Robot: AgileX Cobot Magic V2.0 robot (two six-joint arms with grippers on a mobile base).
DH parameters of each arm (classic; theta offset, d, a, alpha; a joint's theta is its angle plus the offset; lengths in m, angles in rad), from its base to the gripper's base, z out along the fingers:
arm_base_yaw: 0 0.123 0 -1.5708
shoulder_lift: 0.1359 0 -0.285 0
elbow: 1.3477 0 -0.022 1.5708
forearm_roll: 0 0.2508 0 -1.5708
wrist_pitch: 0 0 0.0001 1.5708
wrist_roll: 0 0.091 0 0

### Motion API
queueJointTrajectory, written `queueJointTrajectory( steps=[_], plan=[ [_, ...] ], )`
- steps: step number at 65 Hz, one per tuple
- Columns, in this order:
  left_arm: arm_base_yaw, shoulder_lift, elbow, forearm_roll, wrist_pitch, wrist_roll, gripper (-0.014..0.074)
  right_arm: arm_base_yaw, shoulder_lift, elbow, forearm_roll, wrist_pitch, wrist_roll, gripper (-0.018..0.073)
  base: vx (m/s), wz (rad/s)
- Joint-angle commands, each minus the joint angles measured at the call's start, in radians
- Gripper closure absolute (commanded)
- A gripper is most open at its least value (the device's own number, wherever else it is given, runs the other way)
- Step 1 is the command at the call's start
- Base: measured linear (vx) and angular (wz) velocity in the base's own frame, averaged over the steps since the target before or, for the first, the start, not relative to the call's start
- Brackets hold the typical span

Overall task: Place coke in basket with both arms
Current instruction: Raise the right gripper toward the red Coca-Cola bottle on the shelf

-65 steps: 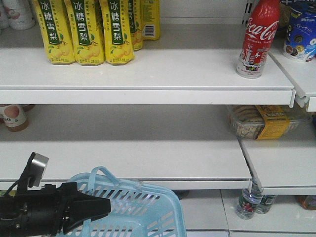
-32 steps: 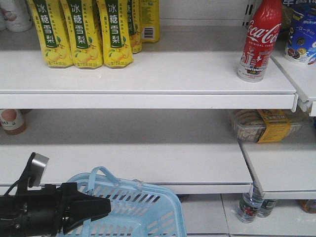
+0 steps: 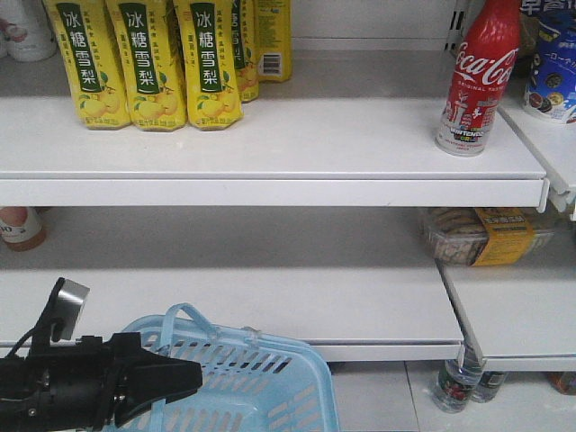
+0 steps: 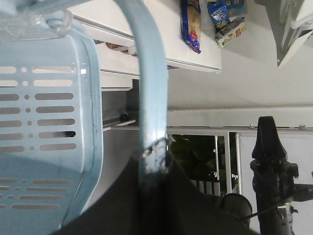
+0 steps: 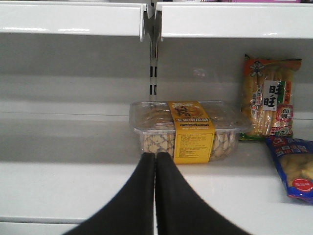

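Note:
The coke (image 3: 477, 76), a slim red bottle with white script, stands upright at the right end of the top shelf. Low in the front view, my left gripper (image 3: 193, 375) reaches right over the light blue basket (image 3: 270, 389). In the left wrist view that gripper (image 4: 154, 157) is shut on the basket's handle (image 4: 150, 73), with the slotted basket wall (image 4: 49, 122) hanging to its left. My right gripper (image 5: 155, 156) is shut on nothing and points at a clear biscuit box (image 5: 188, 129) on a lower shelf. The coke is out of both wrist views.
Yellow drink cartons (image 3: 148, 63) fill the top shelf's left side. The biscuit box (image 3: 486, 234) sits on the middle shelf below the coke. Snack bags (image 5: 266, 100) lie to its right. Small bottles (image 3: 454, 385) stand on the bottom shelf. A second black arm (image 4: 271, 161) shows in the left wrist view.
The shelves, cartons and coke have drifted slightly down in the front view. The left arm and basket keep the same place in the frame.

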Motion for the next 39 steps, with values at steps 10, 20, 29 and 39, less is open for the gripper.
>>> queueJointTrajectory(
  steps=[10,20,29,39],
  plan=[
    [-0.003,-0.025,-0.023,-0.095,0.071,0.006,0.0603,0.000,-0.018,0.011,-0.003,-0.072,-0.005,0.0569,0.02,0.00],
    [-0.003,-0.025,-0.023,-0.095,0.071,0.006,0.0603,0.000,-0.018,0.011,-0.003,-0.072,-0.005,0.0569,0.02,0.00],
    [-0.003,-0.025,-0.023,-0.095,0.071,0.006,0.0603,0.000,-0.018,0.011,-0.003,-0.072,-0.005,0.0569,0.02,0.00],
    [-0.003,-0.025,-0.023,-0.095,0.071,0.006,0.0603,0.000,-0.018,0.011,-0.003,-0.072,-0.005,0.0569,0.03,0.00]
  ],
)
